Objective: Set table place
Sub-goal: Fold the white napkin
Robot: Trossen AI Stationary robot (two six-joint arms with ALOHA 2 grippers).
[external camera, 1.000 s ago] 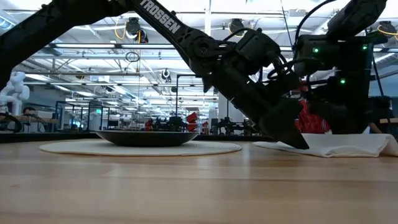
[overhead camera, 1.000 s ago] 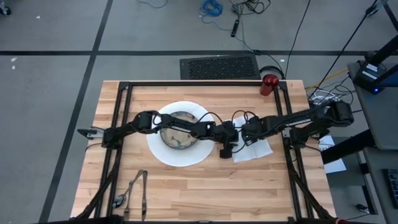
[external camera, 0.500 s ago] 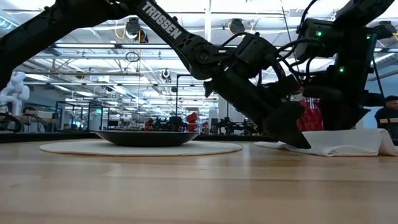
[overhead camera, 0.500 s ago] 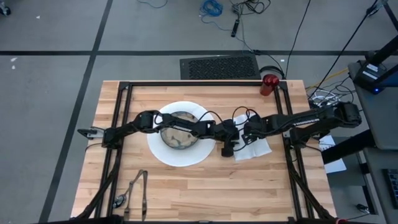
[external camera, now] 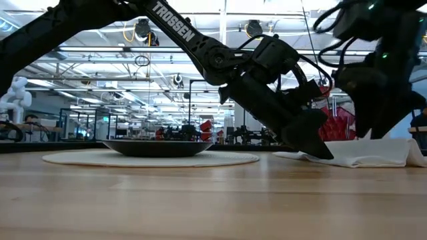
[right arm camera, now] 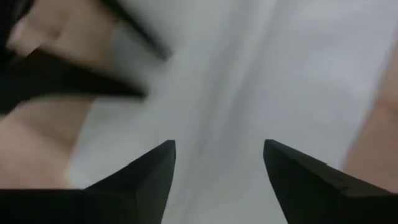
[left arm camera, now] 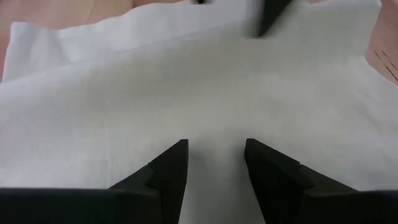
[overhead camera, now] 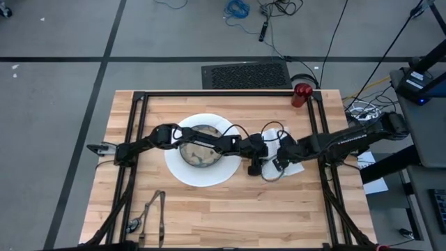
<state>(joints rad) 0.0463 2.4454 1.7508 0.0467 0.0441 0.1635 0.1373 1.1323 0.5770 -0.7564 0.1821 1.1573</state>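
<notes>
Near the front left corner of the table (overhead camera: 209,216), dark cutlery (overhead camera: 150,213) lying loose on the pale planks. Toward the middle, a round white placemat (overhead camera: 182,173) carrying a patterned plate (overhead camera: 197,157), both crossed from above by the left arm; white lettering on that arm's link in the low view reads "TROSSEN", the only legible writing anywhere. Just right of the placemat, the left gripper (overhead camera: 254,167) tipped down onto the near left corner of the white napkin (overhead camera: 296,167), jaws a narrow gap apart with nothing clamped between them; in the left wrist view, 2 dark fingers (left arm camera: 171,171) parted over flat white cloth (left arm camera: 199,87). Further right, the right gripper (overhead camera: 281,159) low over the same napkin, close beside the left one, jaws spread wide and empty; in the right wrist view, fingers (right arm camera: 146,177) well apart above blurred cloth (right arm camera: 249,68) and bare wood. In the low view, napkin (external camera: 373,155) lying rumpled on the tabletop (external camera: 200,200) right of the plate (external camera: 150,158), left gripper's tip (external camera: 319,148) touching its edge. At the far right corner, a small red cup (overhead camera: 301,93) upright, well apart from the plate and napkin.
</notes>
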